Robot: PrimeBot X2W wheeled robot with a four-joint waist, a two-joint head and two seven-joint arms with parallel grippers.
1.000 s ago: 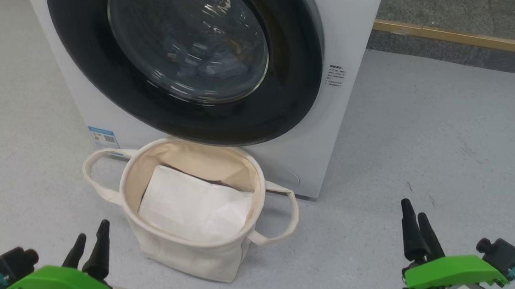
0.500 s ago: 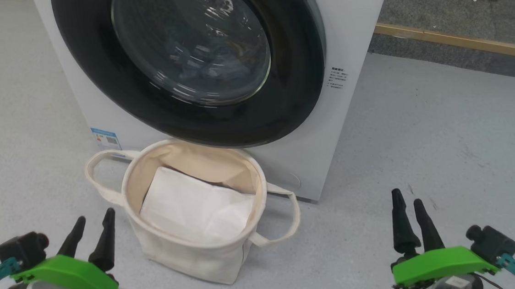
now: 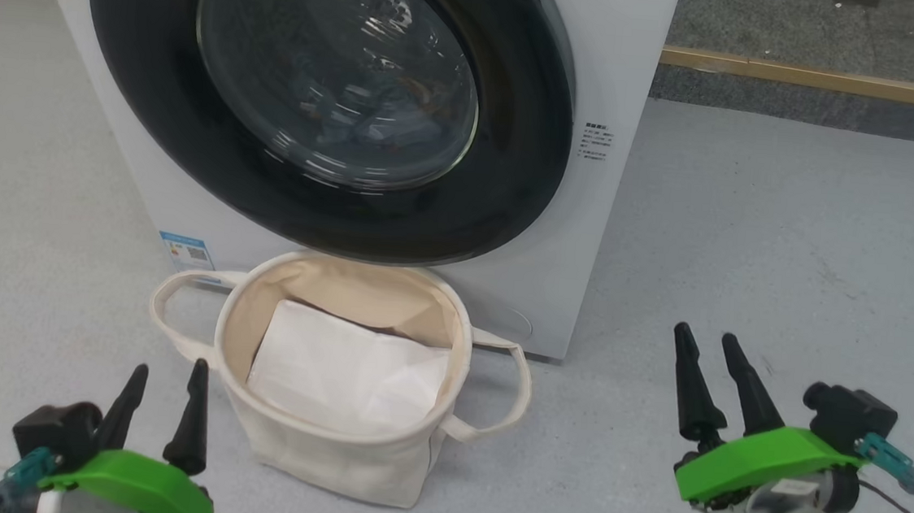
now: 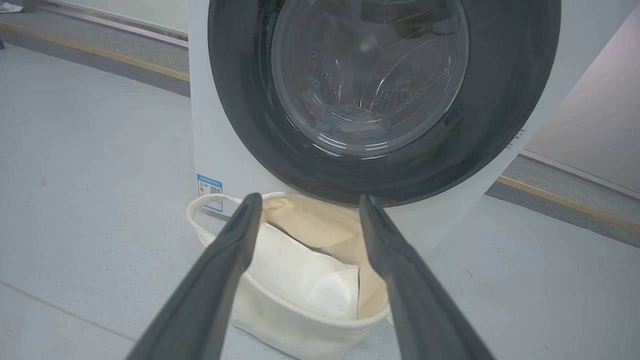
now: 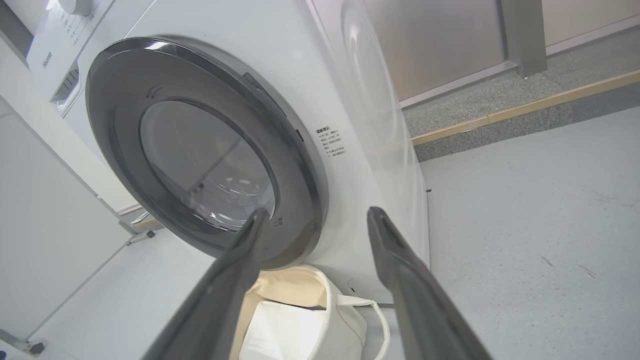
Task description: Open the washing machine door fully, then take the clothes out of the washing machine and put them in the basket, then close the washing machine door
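Faintly – Hisense logo (image 5: 49,56) on washing machine (image 5: 310,65)

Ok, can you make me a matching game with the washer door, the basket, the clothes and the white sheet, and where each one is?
Things:
1 washing machine door
2 basket
3 clothes
4 white sheet

Places and looks:
A lying inside the basket
B seen through the door
C standing on the floor, cream
D round with a black rim

Pairs: 1-D, 2-C, 3-B, 4-A
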